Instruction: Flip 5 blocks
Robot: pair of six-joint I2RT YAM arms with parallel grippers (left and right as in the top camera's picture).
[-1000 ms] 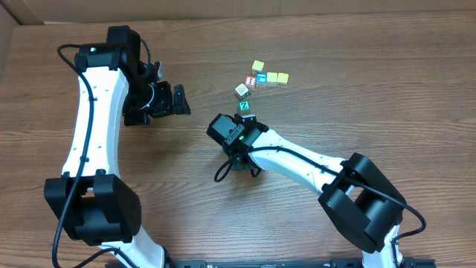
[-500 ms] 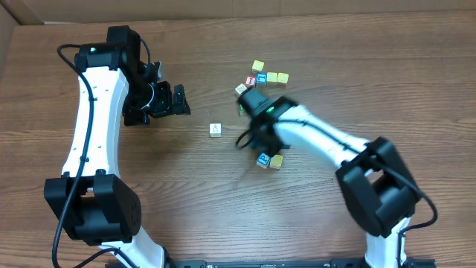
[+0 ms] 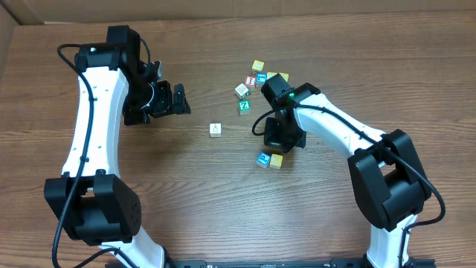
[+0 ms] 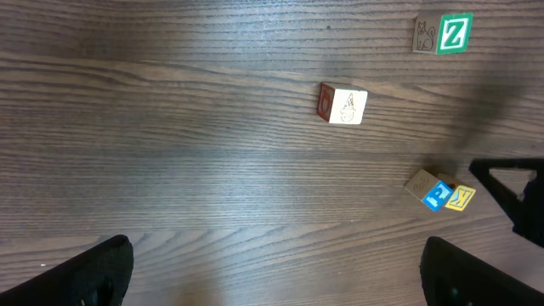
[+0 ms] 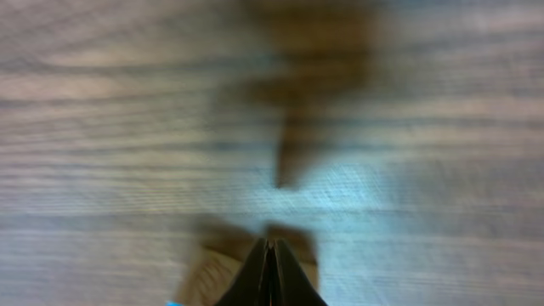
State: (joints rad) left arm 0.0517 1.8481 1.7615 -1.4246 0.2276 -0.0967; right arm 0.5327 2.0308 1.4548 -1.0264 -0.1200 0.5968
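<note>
Jaws on our right gripper [image 5: 270, 255] are pressed tight together and hold nothing. The left gripper [image 4: 276, 276] stands wide apart and empty, well off to its own side.

We judge the main risk to be a shove rather than a flip. The teal-blue block [image 3: 263, 158] and the pale yellow block [image 3: 276, 161] touch each other, so a push on one could drag its neighbour along or skid both across the table [image 3: 186, 186].

Both lie just beside the closed tips, on the robot's side of them. The wrist view is too smeared to show contact.

The white block [image 3: 215, 129] sits well apart. The green Z block [image 3: 244, 106] and the second white block [image 3: 241, 90] lie near, beyond the gripper.
</note>
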